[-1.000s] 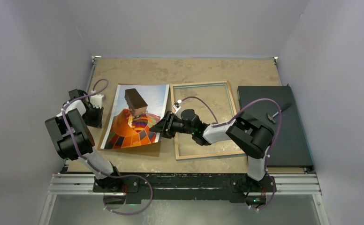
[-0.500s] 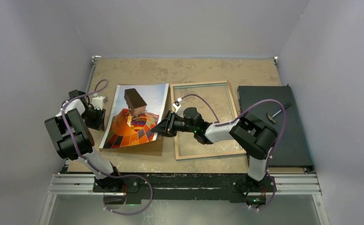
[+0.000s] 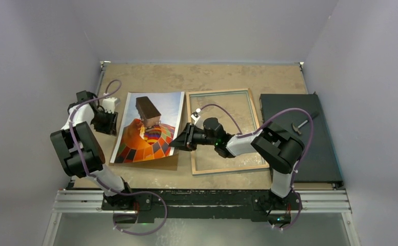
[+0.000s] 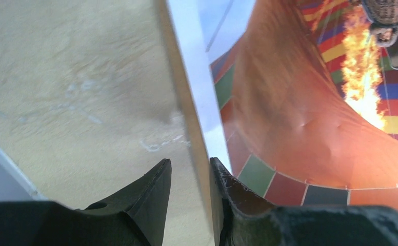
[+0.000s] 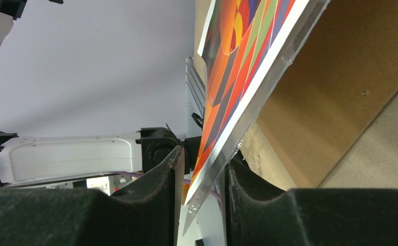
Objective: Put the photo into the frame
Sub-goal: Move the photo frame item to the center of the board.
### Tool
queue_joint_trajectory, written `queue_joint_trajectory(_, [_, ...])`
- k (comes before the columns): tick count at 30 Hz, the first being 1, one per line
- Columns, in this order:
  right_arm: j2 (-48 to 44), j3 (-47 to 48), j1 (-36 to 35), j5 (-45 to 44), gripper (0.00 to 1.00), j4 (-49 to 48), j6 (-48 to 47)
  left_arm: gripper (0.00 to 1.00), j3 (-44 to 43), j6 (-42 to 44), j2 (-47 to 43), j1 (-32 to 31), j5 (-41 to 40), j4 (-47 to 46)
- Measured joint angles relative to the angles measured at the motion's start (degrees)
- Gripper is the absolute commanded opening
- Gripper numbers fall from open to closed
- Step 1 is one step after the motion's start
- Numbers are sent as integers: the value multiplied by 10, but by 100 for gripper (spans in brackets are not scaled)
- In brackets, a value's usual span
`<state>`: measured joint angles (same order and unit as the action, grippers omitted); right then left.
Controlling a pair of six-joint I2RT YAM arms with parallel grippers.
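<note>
The photo (image 3: 151,136) of a hot-air balloon lies left of centre over a brown backing board (image 3: 162,163), its right side raised off the board. My right gripper (image 3: 176,142) is part open around that raised right edge. In the right wrist view the photo (image 5: 238,61) and a clear sheet (image 5: 271,84) under it sit slanted between the fingers of that gripper (image 5: 203,154). My left gripper (image 3: 112,123) is at the photo's left edge. The left wrist view shows it (image 4: 189,163) open, the photo (image 4: 299,102) edge running between the fingers close to the right one. The frame (image 3: 227,168), wood rim up, lies flat to the right.
A black board (image 3: 315,154) lies at the far right with a small metal tool (image 3: 298,125) on it. The backing board (image 5: 340,92) shows beneath the lifted photo. Grey walls close in on the left, back and right of the table.
My right gripper's jaws have narrowed on the photo's right edge and shifted a little right. The left arm has moved slightly toward the back, and its jaws have widened.
</note>
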<state>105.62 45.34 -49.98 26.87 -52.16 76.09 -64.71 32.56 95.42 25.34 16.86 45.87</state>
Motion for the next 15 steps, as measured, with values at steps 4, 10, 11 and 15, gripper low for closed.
queue_joint_trajectory(4, [0, -7, 4, 3, 24, 0, -4, 35, 31, -5, -5, -39, -12, -23])
queue_joint_trajectory(10, [0, -14, 9, 14, 23, 8, -8, 35, 72, -16, -5, -69, -43, -52])
queue_joint_trajectory(11, [0, -14, 9, 15, 22, 9, -8, 35, 75, -17, -5, -69, -50, -59])
queue_joint_trajectory(15, [0, -21, 9, 17, 12, 9, -12, 34, 82, -19, -5, -69, -71, -83])
